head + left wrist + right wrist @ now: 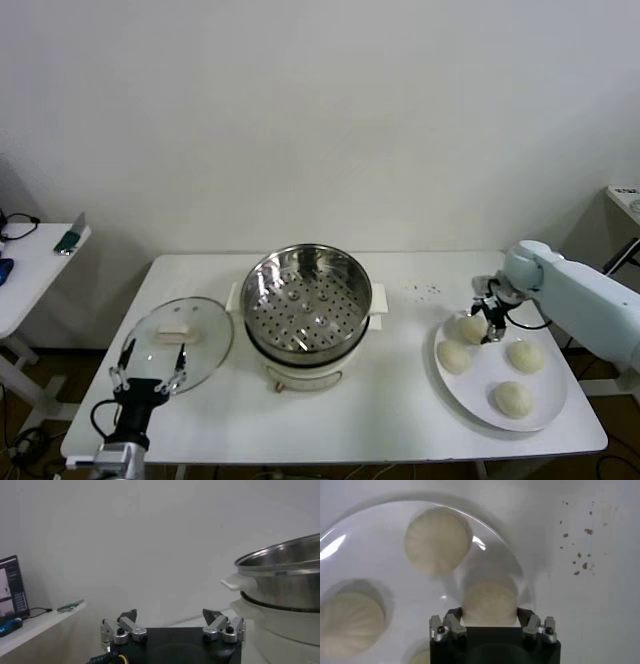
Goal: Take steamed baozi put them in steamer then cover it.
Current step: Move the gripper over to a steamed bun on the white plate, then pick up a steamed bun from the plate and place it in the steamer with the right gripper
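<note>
White wall backs my table (400, 400). From my head, the steamer (306, 300) sits centre, the cover (178, 342) at its nine o'clock, my left hand (148, 372) spread beside the cover. At three o'clock my right hand (487, 320) straddles one baozi (470, 328) on the plate (545, 412); three others lie beside it.

Left wrist: fingers (122, 629) apart, steamer (285, 575) beyond.

Right wrist: fingers (451, 625) open around the baozi (490, 602).

no readable text, labels, brands or numbers anywhere, laptop screen (11, 587) too blurred to read
</note>
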Controlling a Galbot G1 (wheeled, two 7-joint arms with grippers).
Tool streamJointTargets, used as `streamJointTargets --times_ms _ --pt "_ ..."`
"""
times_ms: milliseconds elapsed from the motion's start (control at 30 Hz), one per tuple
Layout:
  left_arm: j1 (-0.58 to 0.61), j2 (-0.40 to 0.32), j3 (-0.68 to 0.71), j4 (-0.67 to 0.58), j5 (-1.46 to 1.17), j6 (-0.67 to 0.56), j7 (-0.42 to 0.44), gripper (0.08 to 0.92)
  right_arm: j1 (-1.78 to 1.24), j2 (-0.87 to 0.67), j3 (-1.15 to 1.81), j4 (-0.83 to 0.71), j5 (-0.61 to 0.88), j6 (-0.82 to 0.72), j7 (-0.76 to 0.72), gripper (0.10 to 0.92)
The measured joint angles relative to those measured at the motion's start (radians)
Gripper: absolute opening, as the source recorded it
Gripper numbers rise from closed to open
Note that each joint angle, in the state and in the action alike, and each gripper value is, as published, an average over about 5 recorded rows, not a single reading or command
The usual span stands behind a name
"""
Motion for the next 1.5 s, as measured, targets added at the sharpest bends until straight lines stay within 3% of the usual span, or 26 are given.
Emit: streamJointTargets --times_ms 300,633,1167,1500 --pt "-0.001 0.001 0.001 0.0 -0.001 0.005 -0.006 0.823 0.067 -0.012 -0.04 0.025 0.034 0.032 -0.017 0.687" --pt "0.008 0.004 -0.003 -0.003 -0.002 0.005 -0.008 0.823 0.337 0.056 -0.228 0.053 0.138 0.149 -0.057 0.688" --pt "0.024 0.006 0.011 -0.006 -0.013 -0.005 -0.013 0.823 0.652 0.355 -0.385 0.11 0.188 0.402 -0.116 0.702" --pt "0.03 0.019 0.018 -0.026 -0.022 0.001 -0.012 0.823 0.633 0.542 -0.38 0.118 0.065 0.526 -0.117 0.704"
